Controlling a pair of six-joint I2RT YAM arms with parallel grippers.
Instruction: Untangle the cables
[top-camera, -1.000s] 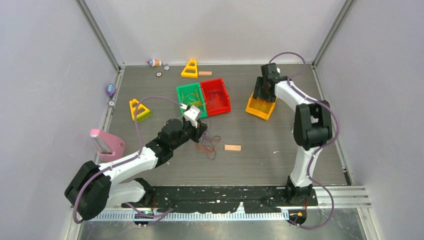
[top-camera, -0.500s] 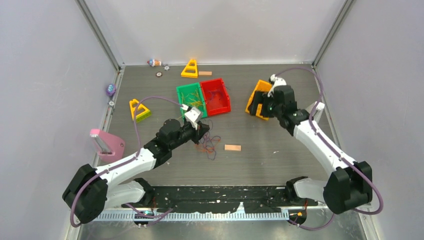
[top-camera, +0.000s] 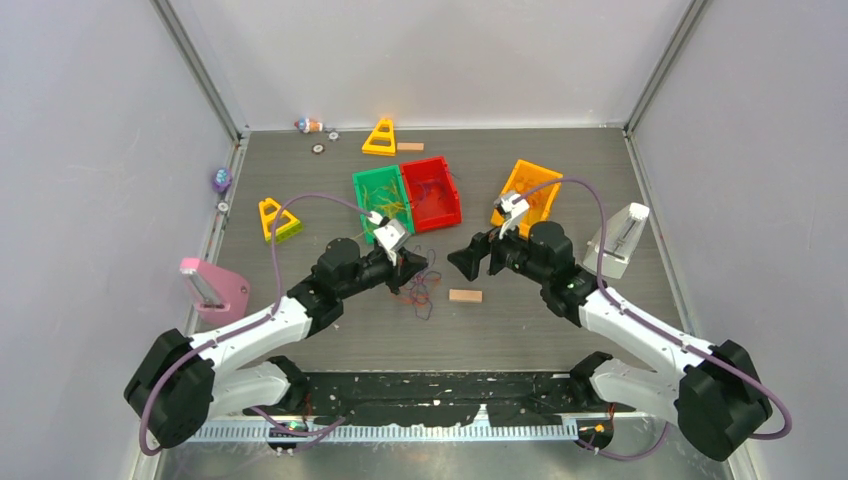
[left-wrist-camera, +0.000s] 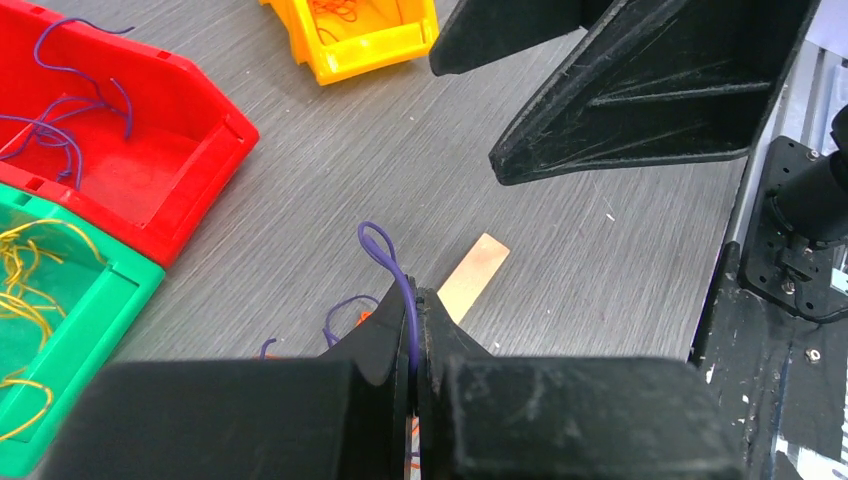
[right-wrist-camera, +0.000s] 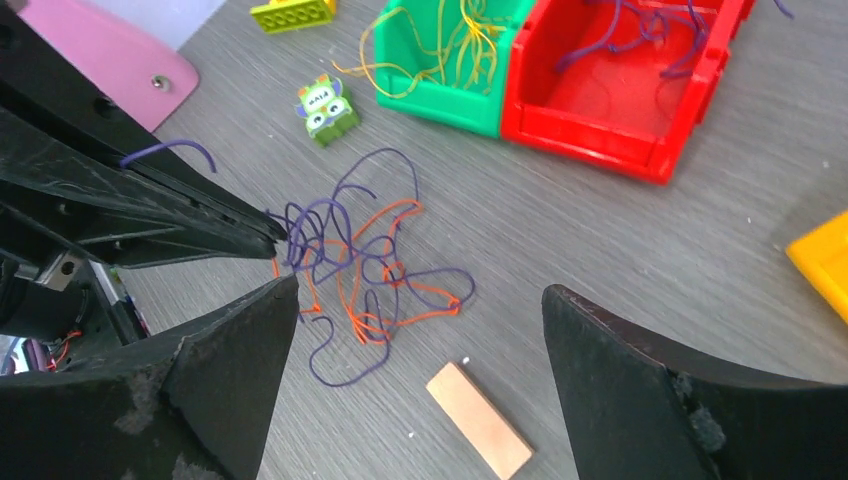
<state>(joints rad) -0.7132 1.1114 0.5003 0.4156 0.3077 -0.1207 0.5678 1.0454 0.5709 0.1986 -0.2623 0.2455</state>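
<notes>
Pinching 1 purple cable (left-wrist-camera: 398, 270) btwn shut jaws, the left gripper (top-camera: 408, 268) is held well above the table (top-camera: 520, 340), just near-side of the green bin. In the left wrist view the strand loops up past the fingertips. The right gripper (top-camera: 478, 256) faces it from the right, jaws spread wide w/ nothing in them. In the right wrist view the tangle of cables (right-wrist-camera: 372, 268) lies on the table btwn its 2 fingers. The tangle is purple + orange strands knotted together, reaching the left gripper's tip, w/ a small wooden block (right-wrist-camera: 478, 420) just beside it.

3 bins sit further back.
- Green bin (right-wrist-camera: 440, 108): yellow cables (right-wrist-camera: 455, 40) only, a few hanging over the rim.
- Red bin (right-wrist-camera: 590, 138), touching the green one's right side: purple cables (right-wrist-camera: 640, 22).
- Yellow bin (top-camera: 530, 178), apart to the right & set at an angle: orange cables (left-wrist-camera: 345, 12) inside, prob. a small bunch, but the frame edge cuts most of it.

A green toy block (right-wrist-camera: 325, 108) sits on the table near the green bin.
</notes>
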